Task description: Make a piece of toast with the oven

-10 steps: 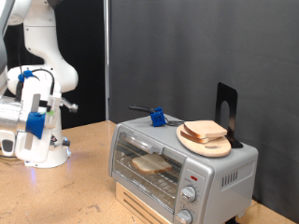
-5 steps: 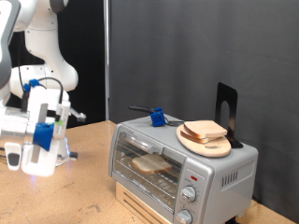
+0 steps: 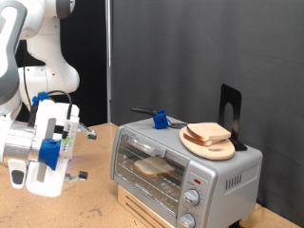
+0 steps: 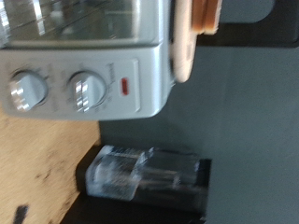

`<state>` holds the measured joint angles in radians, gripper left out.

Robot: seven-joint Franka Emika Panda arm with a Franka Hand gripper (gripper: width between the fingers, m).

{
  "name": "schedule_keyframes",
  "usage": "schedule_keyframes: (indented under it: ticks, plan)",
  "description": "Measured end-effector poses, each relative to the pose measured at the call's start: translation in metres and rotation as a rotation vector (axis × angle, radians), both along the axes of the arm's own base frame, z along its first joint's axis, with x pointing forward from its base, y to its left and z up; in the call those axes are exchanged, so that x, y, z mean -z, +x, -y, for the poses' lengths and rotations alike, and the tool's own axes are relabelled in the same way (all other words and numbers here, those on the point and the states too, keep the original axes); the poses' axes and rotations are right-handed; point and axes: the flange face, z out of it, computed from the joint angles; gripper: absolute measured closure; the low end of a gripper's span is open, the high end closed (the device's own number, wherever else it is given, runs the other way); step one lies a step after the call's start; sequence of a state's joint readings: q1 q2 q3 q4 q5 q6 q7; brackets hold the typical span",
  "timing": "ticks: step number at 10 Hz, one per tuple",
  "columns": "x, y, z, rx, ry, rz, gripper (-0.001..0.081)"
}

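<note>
The white Panda arm [image 3: 38, 57] stood folded at the exterior view's left, its wrist bent so the hand hung high above the wooden table [image 3: 95, 204], well apart from the oven [image 3: 180, 166]. The gripper [image 3: 84, 155] pointed toward the exterior view's right, at the oven, with one dark fingertip high and another lower down, a clear gap between them and nothing held in it.

The piece of toast [image 3: 154, 167] lay flat on the wire rack inside the oven, behind the closed glass door, its broad face up and its longer side running roughly along the oven's width. The oven sat on a pale wooden base at the table's right end, its two round knobs [image 4: 56, 90] and red light [image 4: 123, 87] on the front panel beside the door.

On the oven's top a round wooden board [image 3: 207, 143] carried further bread slices [image 3: 209, 132], with a blue-handled tool [image 3: 160, 118] beside it. The wrist view showed the control panel, a blurred clear plastic container and the board's edge.
</note>
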<state>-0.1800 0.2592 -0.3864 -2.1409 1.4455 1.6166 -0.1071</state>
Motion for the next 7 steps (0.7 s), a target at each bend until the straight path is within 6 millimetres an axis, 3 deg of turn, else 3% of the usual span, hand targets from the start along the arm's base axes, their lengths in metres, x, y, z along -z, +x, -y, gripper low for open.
schedule_keyframes:
  ticks: [2,7]
  plan:
    - [0.009,0.014,-0.008,0.007,0.019,0.012,0.0]
    - [0.037,0.076,-0.024,0.071,-0.007,0.034,0.0]
